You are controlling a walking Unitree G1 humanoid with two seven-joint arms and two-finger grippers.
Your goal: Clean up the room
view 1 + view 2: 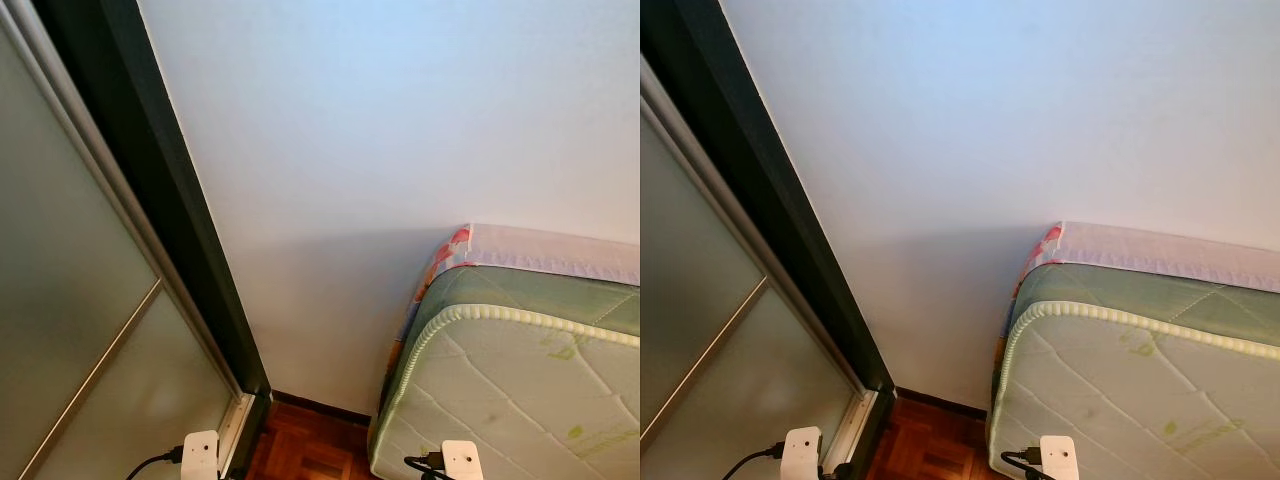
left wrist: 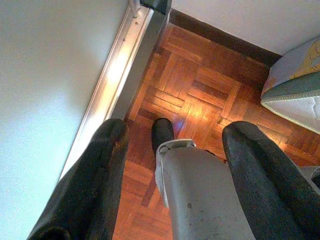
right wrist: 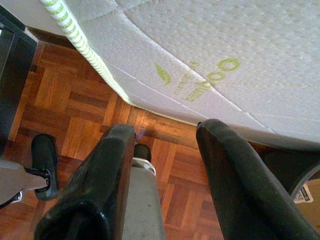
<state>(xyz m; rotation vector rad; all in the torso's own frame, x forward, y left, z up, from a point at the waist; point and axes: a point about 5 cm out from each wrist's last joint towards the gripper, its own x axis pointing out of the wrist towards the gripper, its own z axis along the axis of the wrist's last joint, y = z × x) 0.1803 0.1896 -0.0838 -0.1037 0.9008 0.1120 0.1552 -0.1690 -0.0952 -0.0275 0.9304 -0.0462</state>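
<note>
- In the corner ahead, a bare white wall (image 1: 400, 150) meets a sliding wardrobe door (image 1: 70, 330) of frosted glass with a dark frame (image 1: 170, 200), which runs from 11 o'clock down to 6 o'clock in the head views.
- At 4 o'clock a quilted mattress (image 1: 510, 400) with green piping stands close to the wall, a pale patterned sheet (image 1: 540, 250) lying along its top edge.
- Between door and mattress, at 6 o'clock, a strip of parquet floor (image 1: 310, 445) shows, with a dark skirting board (image 1: 320, 407) at the wall's foot.
- The left gripper (image 2: 172, 142) hangs low over the parquet beside the door's metal track (image 2: 117, 75), its two black fingers (image 2: 95, 180) spread apart and holding nothing; the robot's grey leg and black foot (image 2: 162, 134) lie beyond them.
- The right gripper (image 3: 165, 137) hangs near the mattress edge over the floor, fingers (image 3: 95, 185) likewise apart and empty.
- No loose item to tidy can be made out.
</note>
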